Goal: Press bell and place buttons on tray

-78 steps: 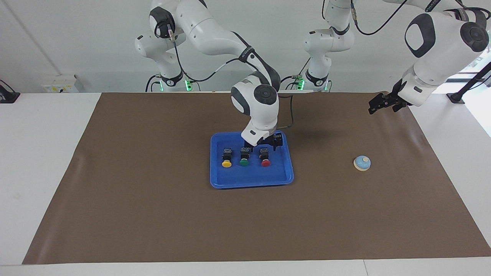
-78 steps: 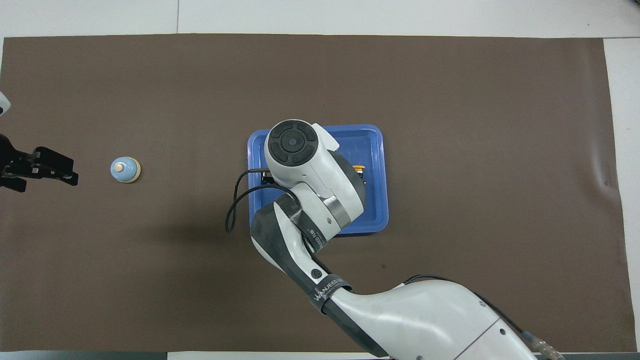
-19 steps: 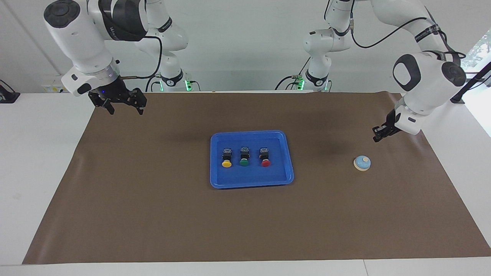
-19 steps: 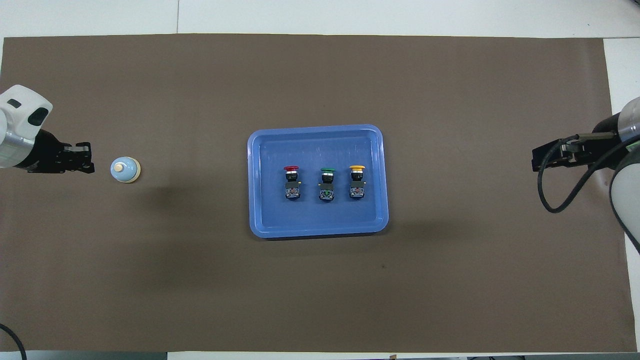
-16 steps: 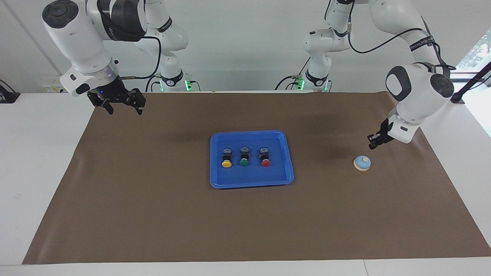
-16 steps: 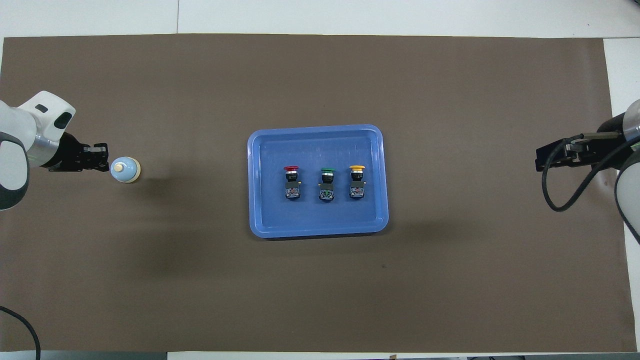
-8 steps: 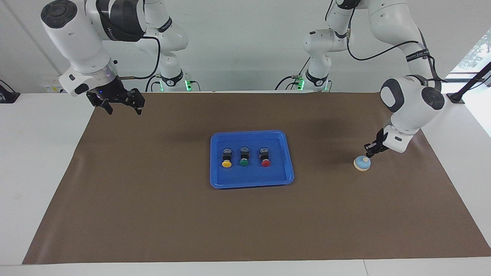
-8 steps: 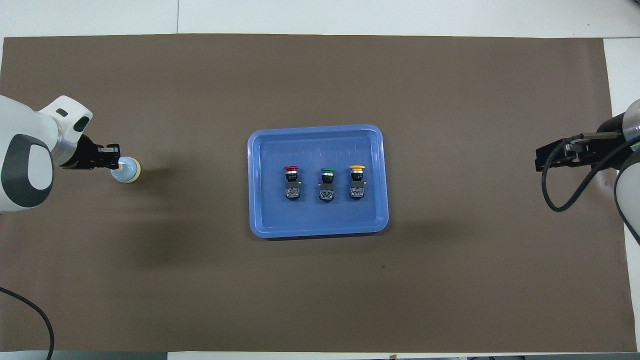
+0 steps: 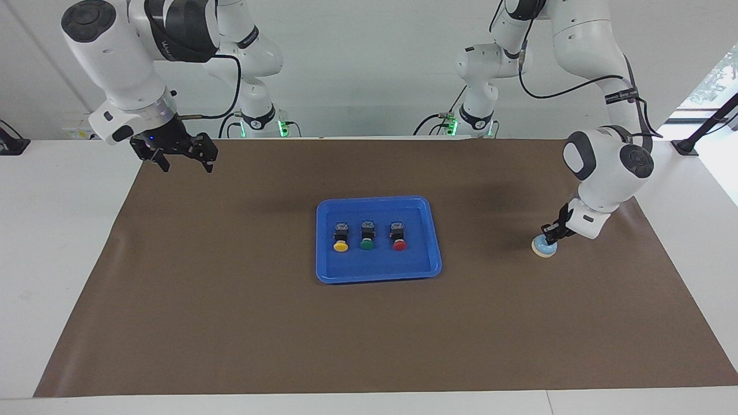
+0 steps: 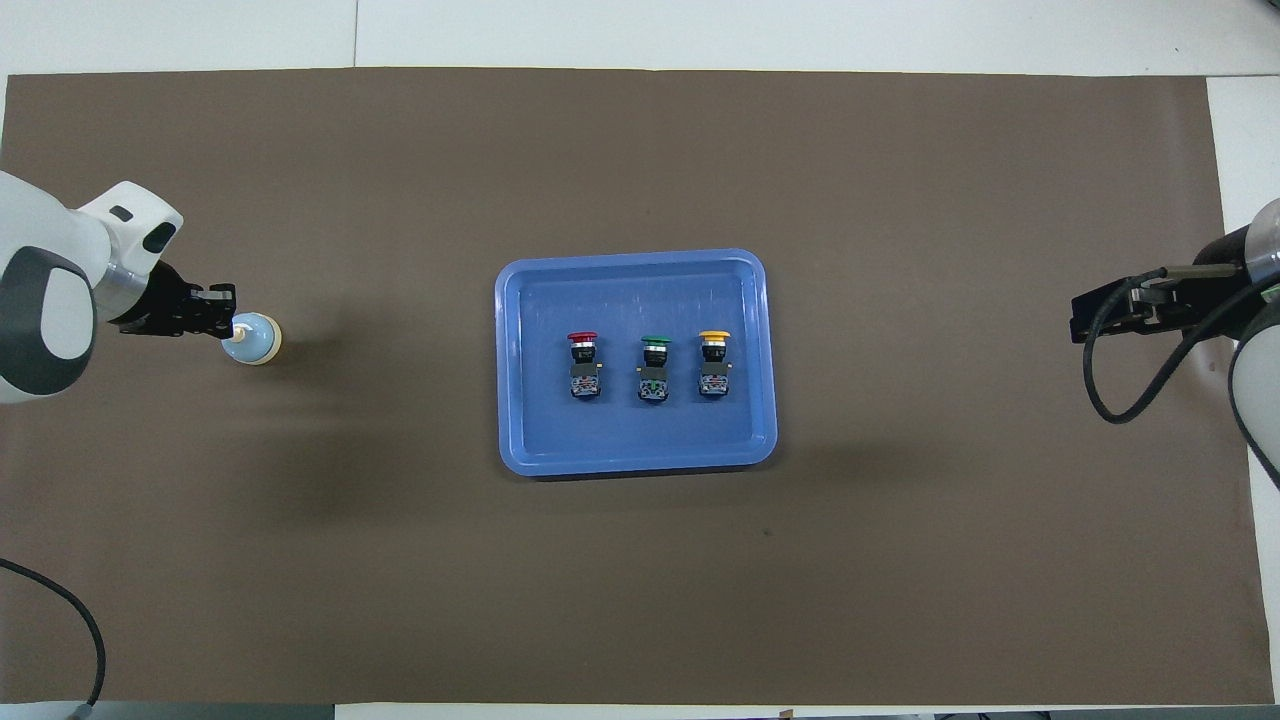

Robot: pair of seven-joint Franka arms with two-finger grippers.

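The light-blue bell sits on the mat toward the left arm's end of the table. My left gripper is shut, and its tips press on the bell's top, hiding most of the knob. The blue tray lies mid-mat. In a row on it lie the yellow button, the green button and the red button. My right gripper waits open and holds nothing, raised over the mat's edge by its own base.
A brown mat covers most of the white table. A black cable loops under the right wrist. Bare mat surrounds the tray on all sides.
Over the last second my left gripper came down from above the bell onto its top. The right gripper, over the tray five seconds ago, has moved out to its edge of the mat.
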